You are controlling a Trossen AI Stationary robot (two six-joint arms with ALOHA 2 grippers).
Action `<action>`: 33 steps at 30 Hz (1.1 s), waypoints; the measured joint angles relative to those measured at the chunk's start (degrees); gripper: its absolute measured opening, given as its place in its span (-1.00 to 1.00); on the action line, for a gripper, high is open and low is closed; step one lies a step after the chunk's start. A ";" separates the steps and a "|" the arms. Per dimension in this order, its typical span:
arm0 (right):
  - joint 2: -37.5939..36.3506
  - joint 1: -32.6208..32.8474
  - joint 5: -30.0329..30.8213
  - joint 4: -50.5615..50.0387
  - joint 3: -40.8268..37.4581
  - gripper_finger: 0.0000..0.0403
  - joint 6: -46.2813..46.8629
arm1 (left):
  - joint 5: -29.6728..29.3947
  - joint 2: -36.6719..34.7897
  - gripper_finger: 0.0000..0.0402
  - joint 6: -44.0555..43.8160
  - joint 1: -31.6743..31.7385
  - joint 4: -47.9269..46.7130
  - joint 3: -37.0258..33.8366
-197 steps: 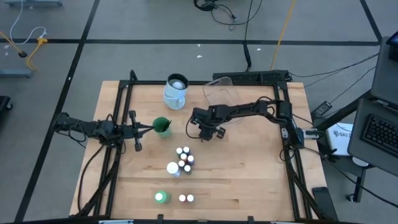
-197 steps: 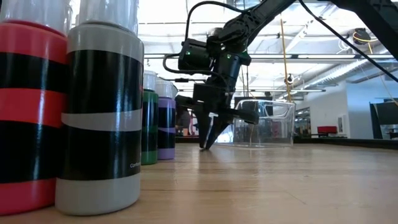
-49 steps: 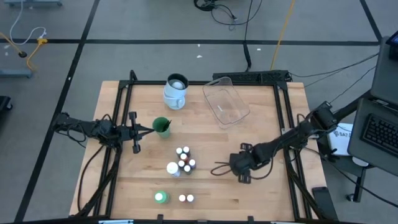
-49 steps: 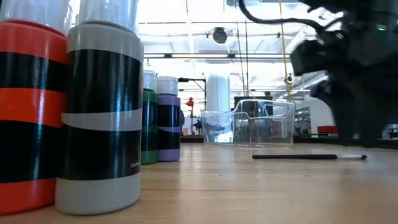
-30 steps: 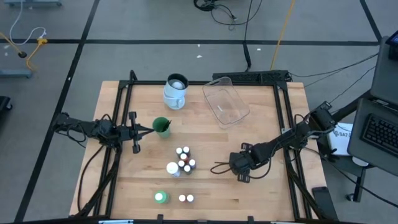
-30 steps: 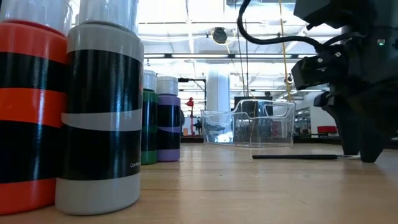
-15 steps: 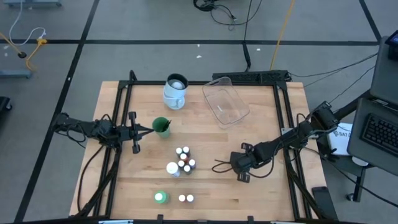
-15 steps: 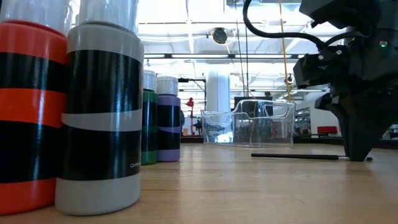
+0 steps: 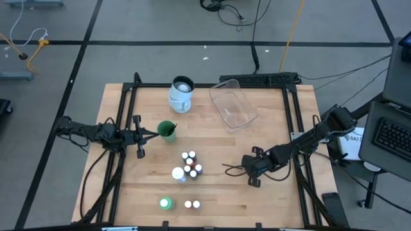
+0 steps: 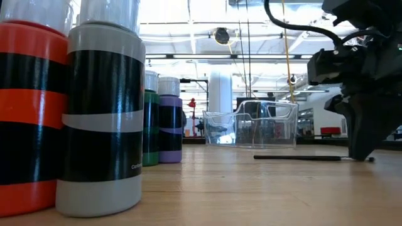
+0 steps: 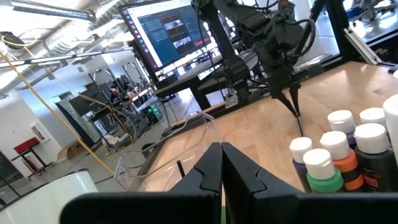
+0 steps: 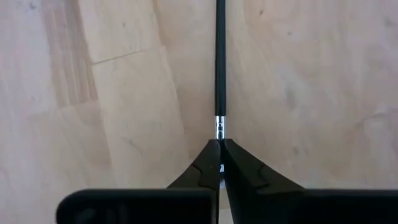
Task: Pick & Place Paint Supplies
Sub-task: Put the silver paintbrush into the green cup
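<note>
A thin dark-handled brush (image 9: 232, 169) lies flat on the wooden table right of centre, also seen in the low view (image 10: 295, 157). My right gripper (image 9: 247, 168) is shut on one end of it. A cluster of tiny white-capped paint bottles (image 9: 190, 163) stands at mid-table with a taller white bottle (image 9: 178, 173). A green bottle (image 9: 166, 203) and two tiny bottles (image 9: 192, 205) stand near the front edge. My left gripper (image 9: 154, 133) waits shut and level at the left, beside a green cup (image 9: 167, 129). My right gripper pinches the brush between its two fingertips at the metal ferrule end (image 12: 219, 132). The fingers slant down from the table's right side, in line with the brush. The brush lies on the table, its dark handle (image 12: 219, 56) pointing toward the table's left.
A clear plastic tray (image 9: 232, 104) sits at the back, right of centre, and a white cup (image 9: 182, 94) at the back centre. Black frame rails (image 9: 300, 173) run along both table sides. Bare wood lies between the brush and the tray.
My right gripper has shut on the brush's ferrule end and tipped to a shallower slant, moving well toward the table's right and front edges. The brush still lies on the table.
</note>
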 joint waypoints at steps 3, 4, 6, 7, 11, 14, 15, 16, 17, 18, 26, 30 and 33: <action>-1.40 -0.04 1.32 0.84 -0.07 -0.99 -1.10 | 0.00 -0.02 -0.97 0.00 -0.01 0.00 0.00; -1.72 -0.04 1.34 1.18 -0.12 -0.99 -1.59 | 0.00 0.00 -0.97 -0.01 -0.01 0.00 0.00; -1.91 -0.05 2.18 1.74 -0.15 -0.99 -1.78 | 0.00 -0.02 -0.97 -0.02 0.00 0.00 0.00; -1.95 -0.07 2.14 1.89 -0.15 -0.99 -1.77 | 0.00 -0.01 -0.97 -0.02 0.00 -0.02 0.00; -1.63 -0.07 1.18 2.16 -0.05 -0.99 -1.51 | 0.00 -0.02 -0.97 -0.04 -0.01 0.00 0.00; -1.62 -0.08 0.13 2.12 -0.01 -0.99 -0.97 | 0.00 -0.02 -0.97 -0.04 0.01 0.00 0.00; -1.63 -0.11 -0.52 2.15 0.03 -0.99 -0.76 | 0.00 0.00 -0.97 -0.05 -0.01 0.00 0.00; -1.63 -0.11 -0.82 2.18 0.04 -0.99 -0.69 | 0.00 0.00 -0.97 -0.04 -0.01 -0.01 0.00; -1.65 -0.11 -1.06 2.16 0.04 -0.99 -0.68 | 0.00 0.00 -0.97 -0.05 0.00 0.00 0.00; -1.65 -0.11 -1.31 2.16 0.04 -0.99 -0.70 | 0.00 0.00 -0.97 -0.05 0.00 0.00 0.00; -1.60 -0.22 -2.66 1.79 0.02 -0.80 -1.82 | 0.00 -0.01 -0.97 -0.06 -0.01 0.00 0.00; -1.60 -0.22 -3.50 2.24 0.02 -0.58 -1.97 | 0.00 0.00 -0.97 -0.09 -0.01 0.00 0.00; -1.88 -0.22 -3.61 2.30 0.02 -0.45 -2.23 | 0.00 -0.01 -0.97 -0.15 0.00 0.00 0.00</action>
